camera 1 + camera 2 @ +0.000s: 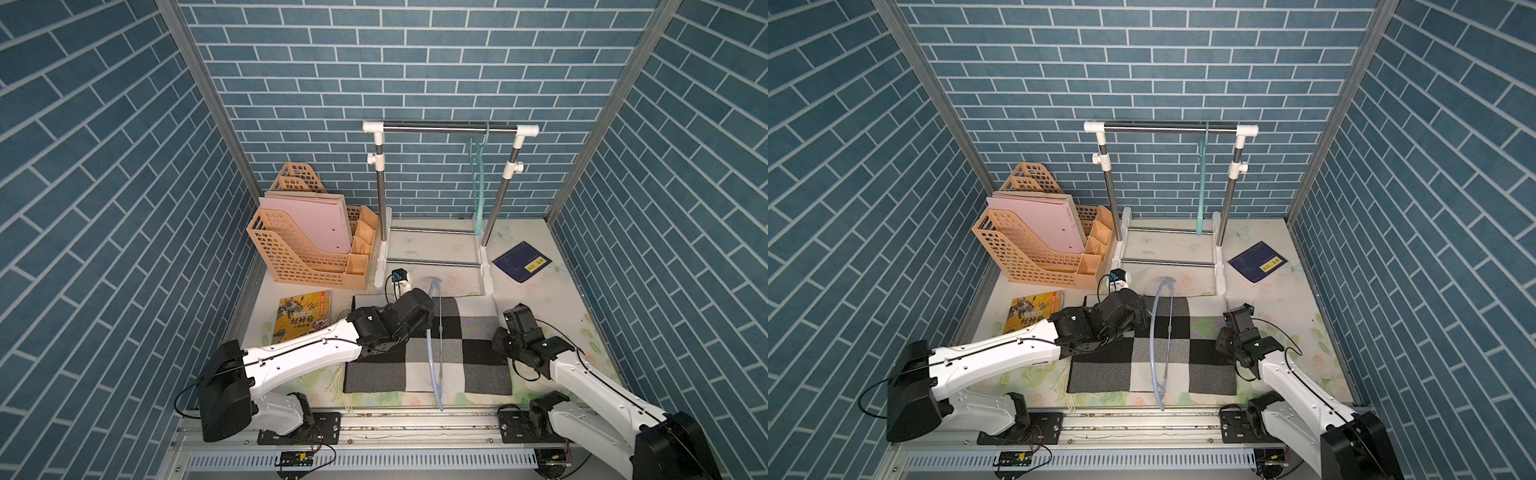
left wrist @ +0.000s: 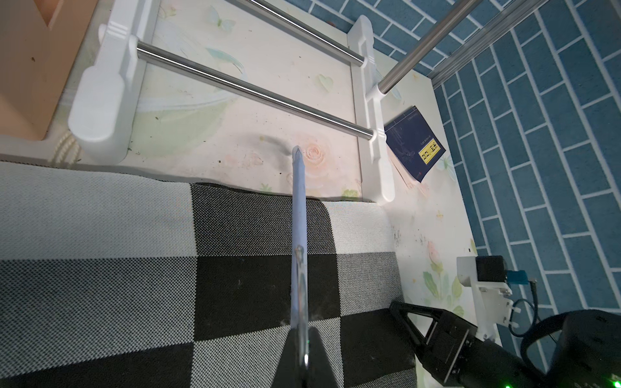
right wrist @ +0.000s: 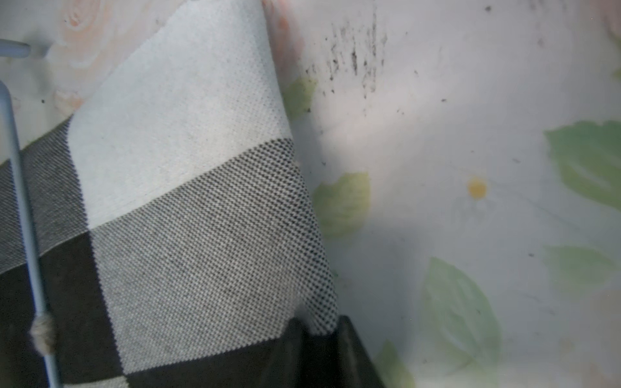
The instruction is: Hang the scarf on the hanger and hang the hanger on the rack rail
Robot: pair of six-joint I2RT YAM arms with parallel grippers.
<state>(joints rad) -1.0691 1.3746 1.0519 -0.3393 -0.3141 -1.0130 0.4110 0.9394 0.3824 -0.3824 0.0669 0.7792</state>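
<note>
Scarf (image 1: pixel 465 353), a black, grey and white check knit, lies flat just in front of the rack (image 1: pixel 451 128), with none of it over the hanger (image 2: pixel 299 218) yet. The left gripper (image 2: pixel 304 339) is clenched on that pale blue hanger, stood on edge across the scarf. The right gripper (image 3: pixel 319 332) is closing on the scarf's edge in front of the rack's right-hand foot, so lifting and draping remain
</note>
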